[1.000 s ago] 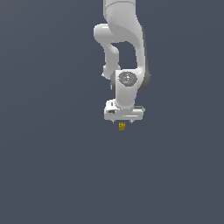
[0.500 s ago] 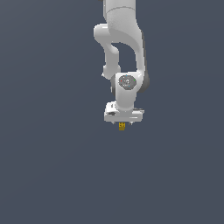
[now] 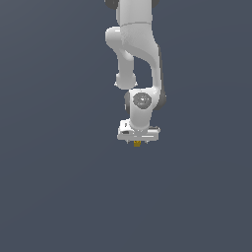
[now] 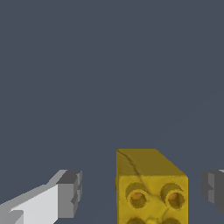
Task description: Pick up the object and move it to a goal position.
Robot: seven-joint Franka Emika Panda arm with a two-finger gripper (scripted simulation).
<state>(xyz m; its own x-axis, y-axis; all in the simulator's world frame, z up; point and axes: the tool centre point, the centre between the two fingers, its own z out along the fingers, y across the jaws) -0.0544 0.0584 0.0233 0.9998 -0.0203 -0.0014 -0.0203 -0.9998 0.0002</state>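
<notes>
While gripper (image 4: 142, 192) straddles the object (image 4: 151, 188), fingers apart, untouching

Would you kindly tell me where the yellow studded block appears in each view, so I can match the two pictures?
Exterior view: the yellow block is a tiny speck directly beneath the white pincer.
Wrist view: the block fills the lower middle, between the fingertips, touching neither.
Shared landmark: the pincer.
</notes>
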